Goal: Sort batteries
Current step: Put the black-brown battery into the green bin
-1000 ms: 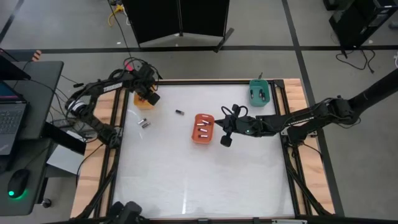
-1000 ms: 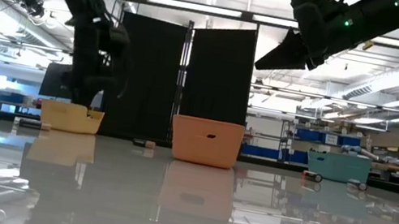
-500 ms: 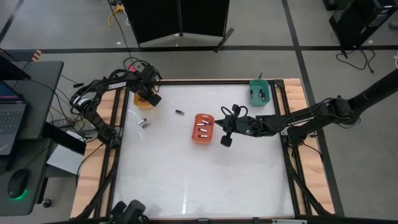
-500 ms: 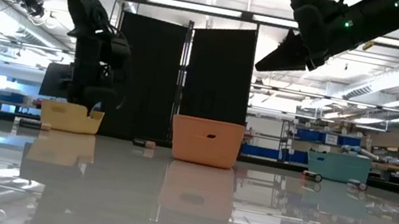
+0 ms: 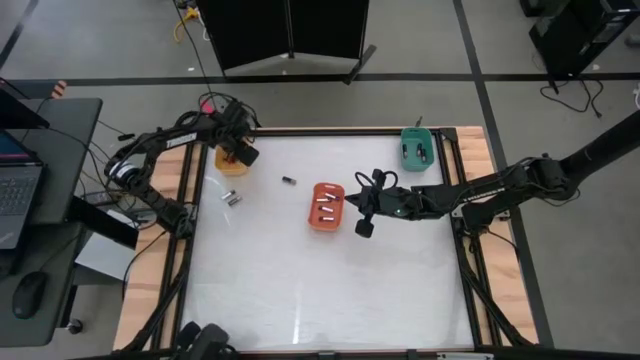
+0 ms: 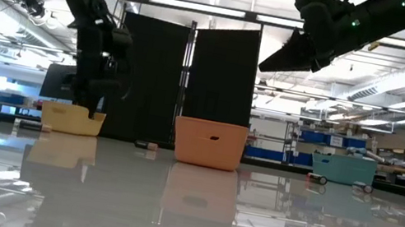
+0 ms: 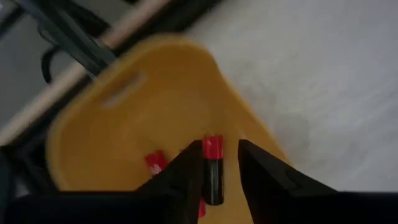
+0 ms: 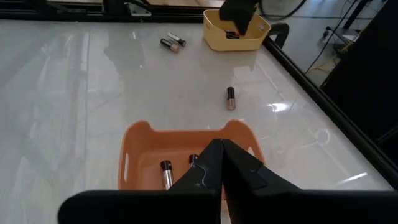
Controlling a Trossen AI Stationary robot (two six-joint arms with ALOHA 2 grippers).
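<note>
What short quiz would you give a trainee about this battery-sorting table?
1. True or false: the right hand hovers over the teal tray.
2. The left hand is above which? A the yellow rounded plastic tray; B the teal tray; C no tray.
3. Fill in: the lone small dark cylindrical battery lies between the yellow tray and the ____ tray.
Key: 1 false, it is beside the orange rounded plastic tray; 2 A; 3 orange.

Grey floor (image 5: 100, 40), black partition (image 6: 182, 85), ceiling strip lights (image 6: 204, 9).
</note>
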